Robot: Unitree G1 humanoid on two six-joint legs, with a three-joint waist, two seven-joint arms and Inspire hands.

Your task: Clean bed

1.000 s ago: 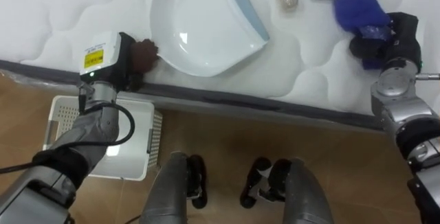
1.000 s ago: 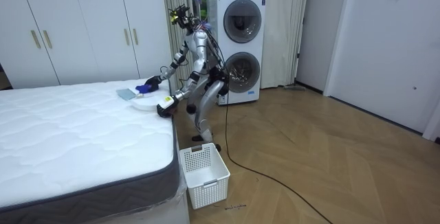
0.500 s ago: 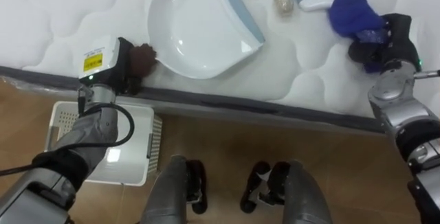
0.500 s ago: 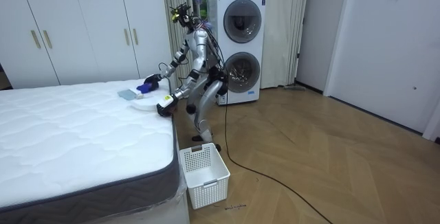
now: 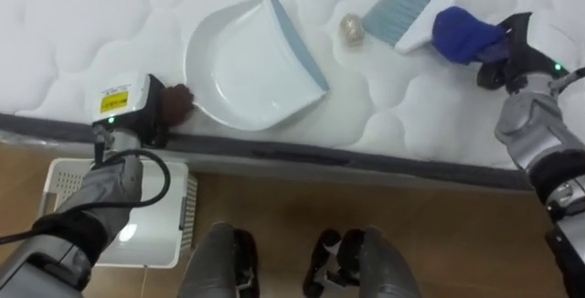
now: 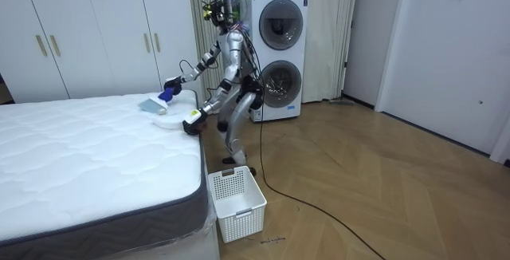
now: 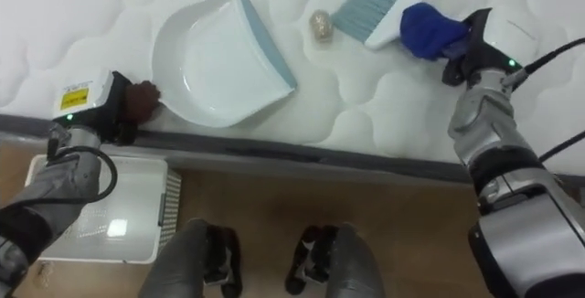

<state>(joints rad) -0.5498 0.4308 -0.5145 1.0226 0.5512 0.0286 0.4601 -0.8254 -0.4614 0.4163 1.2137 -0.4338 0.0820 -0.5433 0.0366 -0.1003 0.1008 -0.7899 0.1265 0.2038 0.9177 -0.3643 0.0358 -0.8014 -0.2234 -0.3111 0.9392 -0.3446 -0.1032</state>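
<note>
Left hand (image 5: 146, 111) curled round dustpan (image 5: 245, 65) handle | right hand (image 5: 508, 56) gripping brush (image 5: 409, 5) | debris ball (image 5: 351, 29) beside bristles, clear of fingers | yellow label (image 5: 111, 100) illegible

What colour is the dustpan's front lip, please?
Grey-blue; the rest of the dustpan is white. Clearest in the left eye view.

Silver-grey humanoid with dark hands

Rounded grey metal shells cover the arms and legs, and the feet are black. The left hand (image 5: 155, 106) has black fingers (image 5: 178, 102), a white block with a yellow label and green light behind it, and a black cable looping along the forearm. The right hand (image 5: 512, 49) is black with a green light.
</note>
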